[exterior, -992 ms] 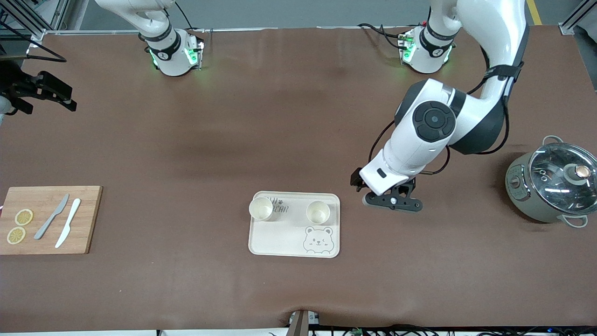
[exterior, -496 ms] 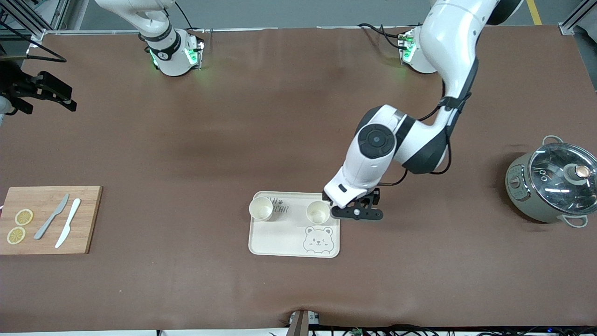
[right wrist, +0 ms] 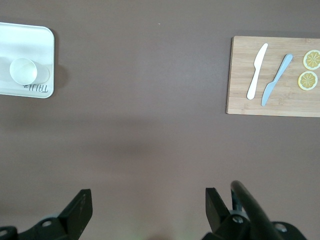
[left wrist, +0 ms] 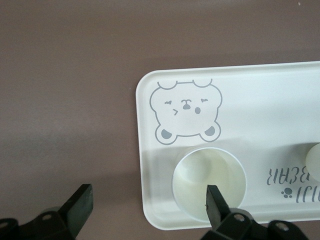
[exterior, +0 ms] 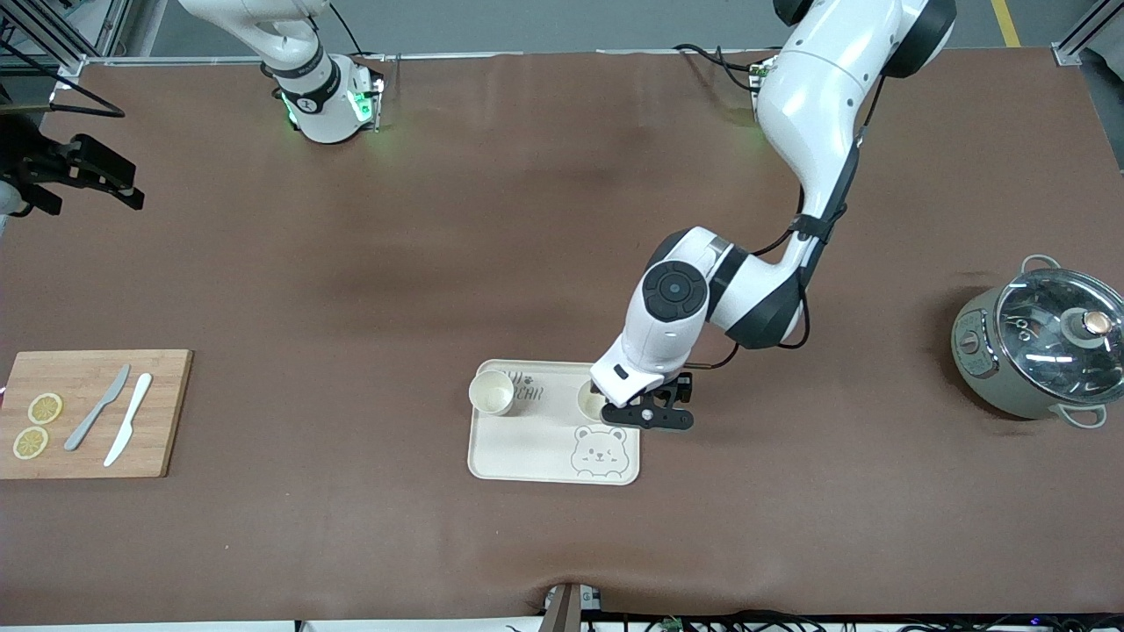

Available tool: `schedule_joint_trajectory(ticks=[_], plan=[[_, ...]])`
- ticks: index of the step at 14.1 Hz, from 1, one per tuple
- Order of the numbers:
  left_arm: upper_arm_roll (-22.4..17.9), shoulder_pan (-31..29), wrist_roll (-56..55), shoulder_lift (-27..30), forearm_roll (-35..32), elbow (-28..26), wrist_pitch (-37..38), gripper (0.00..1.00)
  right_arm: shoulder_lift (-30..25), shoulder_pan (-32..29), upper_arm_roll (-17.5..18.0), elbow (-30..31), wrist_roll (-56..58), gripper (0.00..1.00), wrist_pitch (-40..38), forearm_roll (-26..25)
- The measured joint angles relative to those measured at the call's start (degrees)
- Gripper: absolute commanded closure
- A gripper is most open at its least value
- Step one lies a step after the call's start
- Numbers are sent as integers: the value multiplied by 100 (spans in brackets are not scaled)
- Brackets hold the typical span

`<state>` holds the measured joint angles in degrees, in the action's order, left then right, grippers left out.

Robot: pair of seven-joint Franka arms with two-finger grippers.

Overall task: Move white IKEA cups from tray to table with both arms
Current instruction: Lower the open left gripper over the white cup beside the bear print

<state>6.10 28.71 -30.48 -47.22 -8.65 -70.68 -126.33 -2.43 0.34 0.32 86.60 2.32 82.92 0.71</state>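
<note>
Two white cups stand on the bear-print tray (exterior: 527, 452). One cup (exterior: 492, 392) is toward the right arm's end. The other cup (exterior: 592, 402) is toward the left arm's end, partly hidden by my left gripper (exterior: 641, 412). In the left wrist view my left gripper (left wrist: 147, 205) is open. One of its fingers (left wrist: 216, 202) is over that cup's mouth (left wrist: 200, 180) and the other is over bare table outside the tray (left wrist: 260, 95). My right gripper (right wrist: 147, 202) is open and empty, high over bare table on my side of the cutting board.
A wooden cutting board (exterior: 158, 412) with two knives and two lemon slices lies at the right arm's end. A grey-green pot with a glass lid (exterior: 1041, 351) stands at the left arm's end.
My left arm has swung from the table beside the tray toward the tray, and its gripper now reaches the cup at that end. The cups and the right arm have not moved.
</note>
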Motion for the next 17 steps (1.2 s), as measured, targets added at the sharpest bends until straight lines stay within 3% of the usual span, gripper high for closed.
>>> schedule_joint_trajectory(ticks=[17], plan=[[-175, 238, 0, -556, 0, 167, -429, 0, 7, -1, -6, 2, 0, 0, -5, 0]])
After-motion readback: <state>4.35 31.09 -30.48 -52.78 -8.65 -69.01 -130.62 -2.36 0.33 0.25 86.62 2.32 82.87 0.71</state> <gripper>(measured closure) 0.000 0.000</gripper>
